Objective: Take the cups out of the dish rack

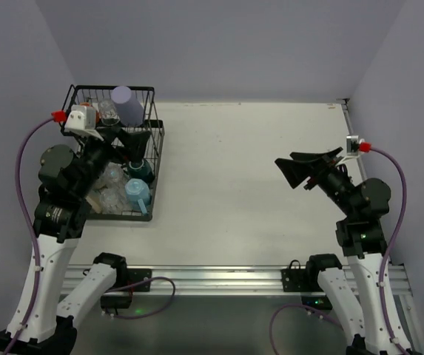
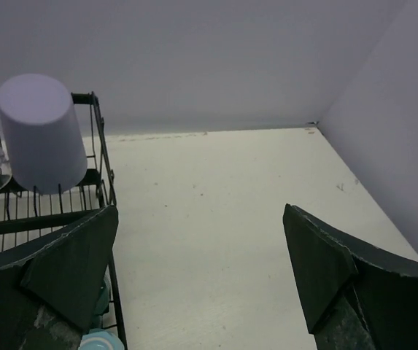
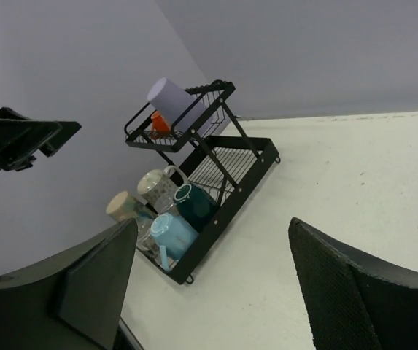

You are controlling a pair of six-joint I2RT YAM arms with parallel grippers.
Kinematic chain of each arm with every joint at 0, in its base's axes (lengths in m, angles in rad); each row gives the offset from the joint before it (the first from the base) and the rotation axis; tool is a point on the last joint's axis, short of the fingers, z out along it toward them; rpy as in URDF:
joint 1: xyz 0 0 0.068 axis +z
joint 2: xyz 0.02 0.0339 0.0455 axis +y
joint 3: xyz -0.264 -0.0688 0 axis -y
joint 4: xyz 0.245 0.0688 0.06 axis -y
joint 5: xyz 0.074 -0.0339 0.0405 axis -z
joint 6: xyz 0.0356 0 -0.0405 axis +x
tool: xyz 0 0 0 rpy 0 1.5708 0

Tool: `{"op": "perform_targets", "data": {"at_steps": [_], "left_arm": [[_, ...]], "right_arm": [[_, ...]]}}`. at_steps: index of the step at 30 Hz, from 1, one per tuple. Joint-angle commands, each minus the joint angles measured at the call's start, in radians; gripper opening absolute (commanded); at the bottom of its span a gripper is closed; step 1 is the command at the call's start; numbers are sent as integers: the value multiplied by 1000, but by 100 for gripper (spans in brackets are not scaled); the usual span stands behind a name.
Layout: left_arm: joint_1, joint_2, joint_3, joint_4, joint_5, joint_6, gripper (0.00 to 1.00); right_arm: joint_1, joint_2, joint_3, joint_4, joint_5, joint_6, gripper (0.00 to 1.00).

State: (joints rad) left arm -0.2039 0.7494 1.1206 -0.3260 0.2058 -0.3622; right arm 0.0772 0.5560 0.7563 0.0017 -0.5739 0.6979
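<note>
The black wire dish rack [image 1: 157, 157] stands at the table's far left. An upturned lavender tumbler [image 1: 126, 103] and a clear glass [image 1: 109, 112] sit in its tall basket. On its lower tray lie a teal mug [image 3: 198, 204], a light blue mug [image 3: 171, 233], a cream mug [image 3: 125, 206] and a clear glass [image 1: 112, 177]. A small orange cup [image 3: 159, 122] peeks from behind the tumbler. My left gripper [image 1: 134, 144] hangs open over the rack's right edge, holding nothing. My right gripper [image 1: 294, 166] is open and empty above the bare table at the right, facing the rack.
Lavender walls close the table [image 1: 241, 170] in at the back and both sides. A metal rail [image 1: 219, 277] carrying both arm bases runs along the near edge. The tabletop stretches bare from the rack to the right arm.
</note>
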Motion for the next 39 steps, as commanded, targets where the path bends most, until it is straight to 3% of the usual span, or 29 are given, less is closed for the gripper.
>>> {"op": "perform_targets", "data": {"at_steps": [1,5,17,28,39], "left_arm": [[1,37,59,-67,-114,22,100],[1,106,137,-116,-310,9,100],[1,396,301,-165,-606,80,100],[1,691,470,-156,-600,121,100],[1,838,567,-136,-680,167,100]], "right_arm": [[-4,19,-11,50,-55,14,88],[-1,38,-26,92,-84,40,93],[19,93,-52,103,-98,12,99],[47,93,-54,73,-87,-21,99],[64,131,-34,52,-107,-35,99]]}}
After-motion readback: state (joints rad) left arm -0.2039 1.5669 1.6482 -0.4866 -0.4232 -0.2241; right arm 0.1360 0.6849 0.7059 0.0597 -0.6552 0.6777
